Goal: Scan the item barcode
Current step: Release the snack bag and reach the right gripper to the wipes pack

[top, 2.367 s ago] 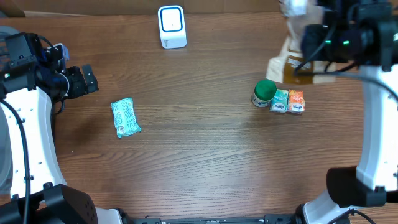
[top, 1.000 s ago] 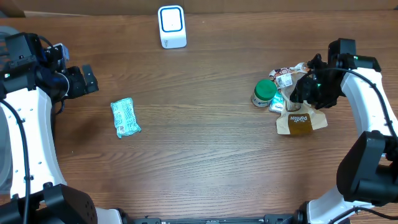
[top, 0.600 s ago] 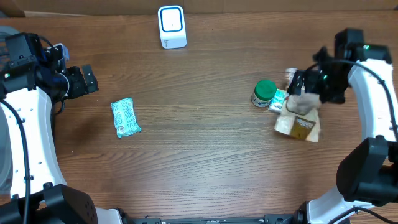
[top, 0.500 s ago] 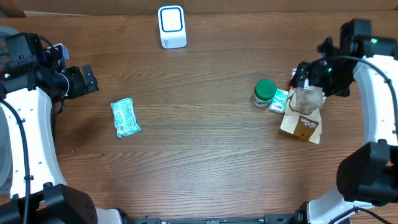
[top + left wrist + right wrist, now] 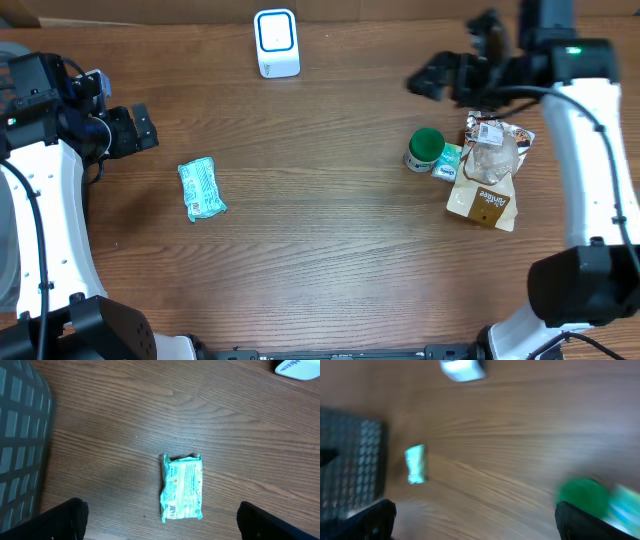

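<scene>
- We are seeing the right gripper (image 5: 452, 60) standing spread wide and holding nothing. A second ago it was down over the pouch (image 5: 486, 172); now it is lifting clear of it.
- The pouch is lying flat on the table, just behind the right gripper on the side away from the scanner (image 5: 277, 43). It is touching a small teal packet (image 5: 450, 162), which is sitting against a green-lidded jar (image 5: 426, 146).
- We are judging that the pouch has been let go and is finished with for now. The arm looks free to take another item, but we cannot tell whether the pouch's barcode was read.
- The left gripper (image 5: 143, 127) is hanging spread and empty, as it was before. A teal pack (image 5: 182, 487) is lying below it and to the right, untouched.
- The right wrist picture is smearing with motion. We are making out only blurs: the green lid, the pack and the scanner far ahead of the fingers.
- The pouch is falling outside that wrist view.
- A small orange box seen earlier beside the packet is no longer showing. The pouch may be covering it.
- A barcode is visible on the teal pack.
</scene>
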Tool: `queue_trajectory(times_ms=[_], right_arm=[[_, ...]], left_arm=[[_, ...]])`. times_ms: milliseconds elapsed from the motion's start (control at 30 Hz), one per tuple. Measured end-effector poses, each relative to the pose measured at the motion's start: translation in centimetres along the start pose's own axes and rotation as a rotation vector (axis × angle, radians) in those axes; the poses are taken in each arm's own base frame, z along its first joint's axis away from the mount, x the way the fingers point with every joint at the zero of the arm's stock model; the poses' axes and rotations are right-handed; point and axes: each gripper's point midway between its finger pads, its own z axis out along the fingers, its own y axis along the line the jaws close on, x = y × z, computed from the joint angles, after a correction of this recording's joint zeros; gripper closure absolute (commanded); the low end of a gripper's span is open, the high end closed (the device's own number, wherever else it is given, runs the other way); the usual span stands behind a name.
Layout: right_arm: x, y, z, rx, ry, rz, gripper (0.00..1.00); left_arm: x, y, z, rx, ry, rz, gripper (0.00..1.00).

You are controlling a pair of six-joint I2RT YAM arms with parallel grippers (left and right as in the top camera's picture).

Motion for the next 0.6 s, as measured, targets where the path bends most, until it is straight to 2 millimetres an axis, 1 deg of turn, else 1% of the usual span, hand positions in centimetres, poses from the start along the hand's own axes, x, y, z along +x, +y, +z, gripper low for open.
queue_trajectory(times_ms=[33, 133, 233, 333, 433, 500, 567, 600], right_arm=[[0.1, 1.7, 0.9, -0.027, 0.006, -0.045, 0.00], [0.9, 5.4, 3.0, -0.056, 0.030, -0.136, 0.00], [1.8, 7.7, 4.6, -0.035, 0.046, -0.178, 0.00], [2.3, 9.0, 5.8, -0.003, 0.047, -0.190, 0.04], [2.5, 10.2, 7.6, 0.004, 0.048, -0.184, 0.06], [2.7, 10.9, 9.3, 0.003, 0.054, -0.175, 0.07], [3.2, 11.5, 11.4, -0.005, 0.070, -0.166, 0.07], [3.4, 12.0, 12.7, -0.011, 0.074, -0.163, 0.07]], left_arm=[[0.0, 0.0, 0.0, 0.000, 0.000, 0.000, 0.00], [0.0, 0.0, 0.0, 0.000, 0.000, 0.000, 0.00], [0.0, 0.0, 0.0, 0.000, 0.000, 0.000, 0.00], [0.0, 0.0, 0.0, 0.000, 0.000, 0.000, 0.01], [0.0, 0.0, 0.0, 0.000, 0.000, 0.000, 0.00], [0.0, 0.0, 0.0, 0.000, 0.000, 0.000, 0.00], [0.0, 0.0, 0.0, 0.000, 0.000, 0.000, 0.00], [0.0, 0.0, 0.0, 0.000, 0.000, 0.000, 0.00]])
